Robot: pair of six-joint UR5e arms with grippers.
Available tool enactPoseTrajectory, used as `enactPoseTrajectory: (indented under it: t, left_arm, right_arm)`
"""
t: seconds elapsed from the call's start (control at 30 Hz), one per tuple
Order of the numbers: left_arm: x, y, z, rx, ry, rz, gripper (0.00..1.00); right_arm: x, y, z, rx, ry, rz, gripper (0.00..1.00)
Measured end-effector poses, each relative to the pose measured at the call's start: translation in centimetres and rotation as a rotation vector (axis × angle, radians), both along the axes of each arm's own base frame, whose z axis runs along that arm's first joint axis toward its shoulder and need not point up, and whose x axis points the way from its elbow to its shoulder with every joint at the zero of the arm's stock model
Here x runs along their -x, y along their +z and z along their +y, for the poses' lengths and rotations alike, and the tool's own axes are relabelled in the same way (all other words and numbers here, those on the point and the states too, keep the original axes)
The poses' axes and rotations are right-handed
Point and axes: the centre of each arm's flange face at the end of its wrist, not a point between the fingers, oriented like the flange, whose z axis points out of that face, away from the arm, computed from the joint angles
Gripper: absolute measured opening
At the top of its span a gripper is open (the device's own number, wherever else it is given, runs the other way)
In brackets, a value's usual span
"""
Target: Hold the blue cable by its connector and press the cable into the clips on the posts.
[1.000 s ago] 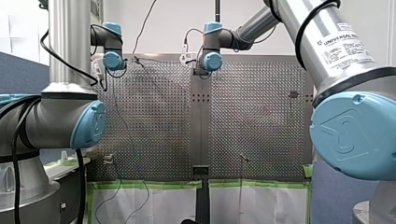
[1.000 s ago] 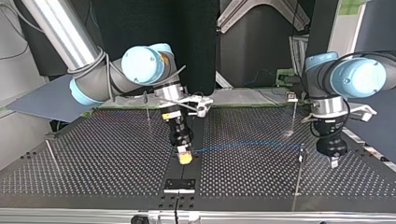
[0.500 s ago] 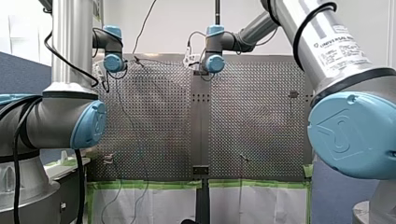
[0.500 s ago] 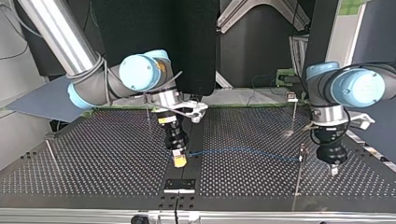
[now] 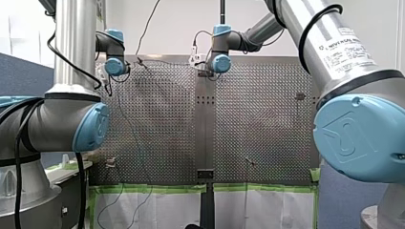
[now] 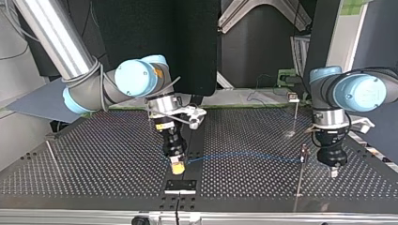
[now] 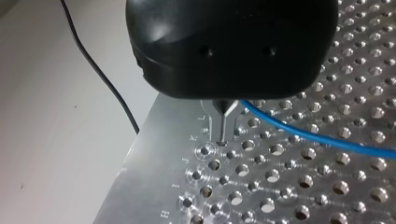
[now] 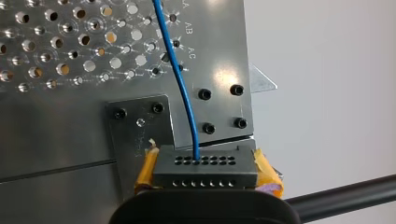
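My right gripper (image 6: 177, 168) hangs at the lower centre of the top view, tilted and low over the perforated surface (image 6: 94, 159). Its yellow pads (image 8: 144, 173) are pinched on the two sides of a black connector (image 8: 205, 171), whose face shows rows of small holes in the right wrist view. The blue cable (image 6: 244, 154) leaves the connector and runs in a shallow arc toward the right of the top view, just above the surface. It reaches a thin post (image 6: 301, 173) at the lower right. In the right wrist view the cable runs straight ahead of the gripper, across a bolted metal plate (image 8: 140, 126) and the holes of the surface beyond it.

My left gripper (image 6: 334, 172) stands upright at the right of the top view, just beside that post on the side away from the connector. Its metal fingers (image 7: 223, 123) are pressed together into a narrow point, tips close to the surface. The cable passes right next to the fingers and trails away over the holes. I cannot tell whether it touches them.

A second post (image 6: 294, 112), with a small clip at its top, stands farther back at the upper right, well apart from the cable.
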Motion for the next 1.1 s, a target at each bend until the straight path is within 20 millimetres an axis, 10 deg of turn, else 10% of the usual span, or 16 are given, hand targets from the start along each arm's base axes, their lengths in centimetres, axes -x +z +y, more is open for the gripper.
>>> enactPoseTrajectory:
  t: [0.23, 0.27, 0.3, 0.37, 0.57, 1.1]
  left_arm:
    - [-0.1, -0.1, -0.1, 0.0, -0.024, 0.003, 0.0]
    - [-0.1, -0.1, 0.0, -0.002, -0.027, 0.004, 0.26]
    - [0.0, -0.1, 0.0, -0.003, -0.029, 0.006, 0.26]
    - [0.0, -0.1, 0.0, -0.007, -0.031, 0.009, 0.64]
    - [0.1, -0.4, 0.0, 0.009, -0.041, 0.032, 0.93]
    - [1.5, 0.2, -0.4, 0.072, -0.068, 0.072, 1.0]
  right_arm:
    - [0.0, -0.1, 0.0, -0.003, 0.002, 0.004, 0.0]
    - [0.0, -0.1, 0.0, -0.004, 0.003, 0.004, 0.0]
    - [0.0, -0.1, 0.0, -0.004, 0.003, 0.004, 0.0]
    - [0.0, -0.1, 0.0, -0.004, 0.003, 0.005, 0.0]
    - [-0.1, -0.3, 0.1, -0.008, 0.004, 0.008, 0.0]
    - [0.0, -0.3, 0.1, -0.012, 0.003, 0.012, 0.0]
